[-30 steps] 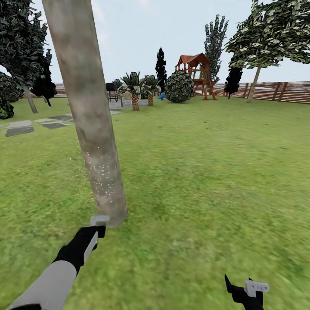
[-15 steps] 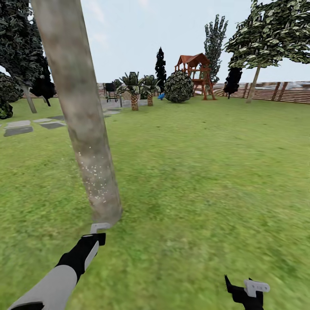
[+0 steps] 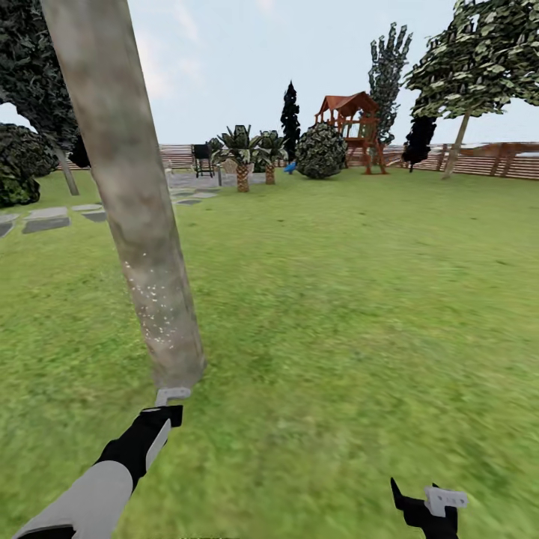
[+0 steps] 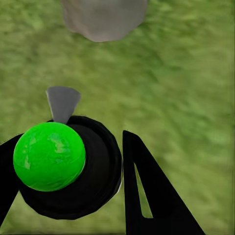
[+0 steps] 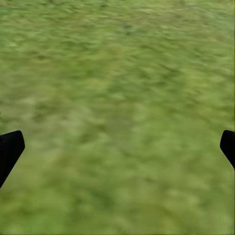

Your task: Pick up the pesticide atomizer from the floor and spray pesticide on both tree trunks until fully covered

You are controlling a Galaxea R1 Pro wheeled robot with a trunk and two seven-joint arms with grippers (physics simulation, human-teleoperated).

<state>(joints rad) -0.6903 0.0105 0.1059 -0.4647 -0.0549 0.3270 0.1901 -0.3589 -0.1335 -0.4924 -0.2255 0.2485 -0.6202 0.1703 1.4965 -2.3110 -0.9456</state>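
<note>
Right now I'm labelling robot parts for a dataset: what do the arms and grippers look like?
The left arm has a pale grey forearm shell that changes to a black wrist, ending in the left gripper with a light grey tip. The right gripper is black with a pale grey plate bearing small holes. In the wrist views, its fingers appear as flat black blades.

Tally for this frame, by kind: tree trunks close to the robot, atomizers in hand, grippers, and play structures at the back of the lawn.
Nearby tree trunk: 1
Pesticide atomizer: 1
Grippers: 2, the left gripper and the right gripper
Play structure: 1
Total: 5
</note>
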